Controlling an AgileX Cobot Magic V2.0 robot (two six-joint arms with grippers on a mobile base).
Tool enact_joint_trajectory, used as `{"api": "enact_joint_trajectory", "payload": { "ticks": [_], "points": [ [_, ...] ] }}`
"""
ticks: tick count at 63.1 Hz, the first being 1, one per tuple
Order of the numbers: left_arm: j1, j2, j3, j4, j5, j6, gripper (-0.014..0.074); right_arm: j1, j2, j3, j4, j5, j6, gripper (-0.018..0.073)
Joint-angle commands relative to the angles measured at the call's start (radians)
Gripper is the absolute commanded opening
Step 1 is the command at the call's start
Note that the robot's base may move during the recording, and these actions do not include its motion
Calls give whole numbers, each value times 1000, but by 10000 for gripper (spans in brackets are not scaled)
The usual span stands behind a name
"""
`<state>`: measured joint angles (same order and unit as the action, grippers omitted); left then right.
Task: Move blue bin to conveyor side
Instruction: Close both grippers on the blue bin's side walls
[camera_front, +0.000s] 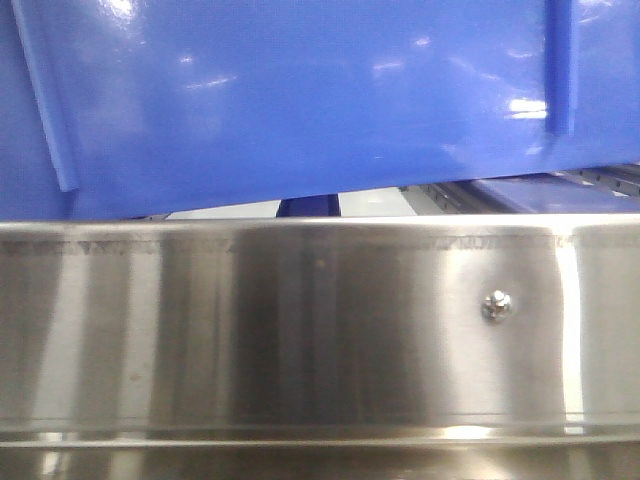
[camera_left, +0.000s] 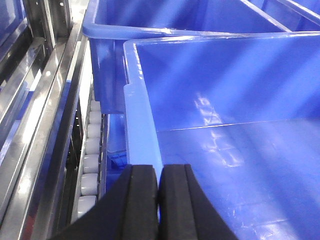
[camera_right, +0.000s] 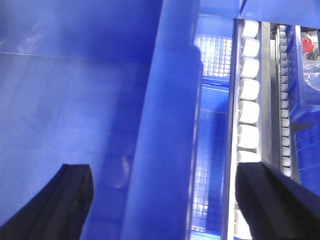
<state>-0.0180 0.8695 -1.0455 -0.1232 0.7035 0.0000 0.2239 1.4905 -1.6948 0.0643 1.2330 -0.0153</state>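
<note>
Clamped narrow with the left gripper (camera_left: 159, 200) on the rolled rim of the blue bin (camera_left: 225, 100); spread wide with the right gripper (camera_right: 162, 175) astride another rim. Probably stiff, light while empty, slippery where glossy: best lifted by both rims. Sits on the roller rack (camera_left: 90, 150), behind the steel rail (camera_front: 300, 330). Large, smooth-walled, thinly ribbed.

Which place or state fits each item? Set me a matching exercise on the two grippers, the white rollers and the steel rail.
Column A
1. left gripper
2. right gripper
3. white rollers
4. steel rail

Column B
a. open, astride the wall of the blue bin
b. in a row beside the bin
c. shut on the bin's rim
d. running across below the bin in the front view

Pairs: 1-c, 2-a, 3-b, 4-d
</note>
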Motion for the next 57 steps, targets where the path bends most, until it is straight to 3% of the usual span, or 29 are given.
{"api": "enact_joint_trajectory", "payload": {
  "ticks": [1,14,44,57],
  "points": [
    [2,-1,-5,-12,-11,0,-6,-1,-11,-1,-17,-12,-2,465],
    [2,-1,-5,-12,-11,0,-6,-1,-11,-1,-17,-12,-14,431],
    [2,-1,-5,-12,-11,0,-6,-1,-26,-1,-17,-12,-50,-98],
    [2,0,-5,-12,-13,0,-6,-1,-26,-1,-17,-12,-54,-89]
  ]
}}
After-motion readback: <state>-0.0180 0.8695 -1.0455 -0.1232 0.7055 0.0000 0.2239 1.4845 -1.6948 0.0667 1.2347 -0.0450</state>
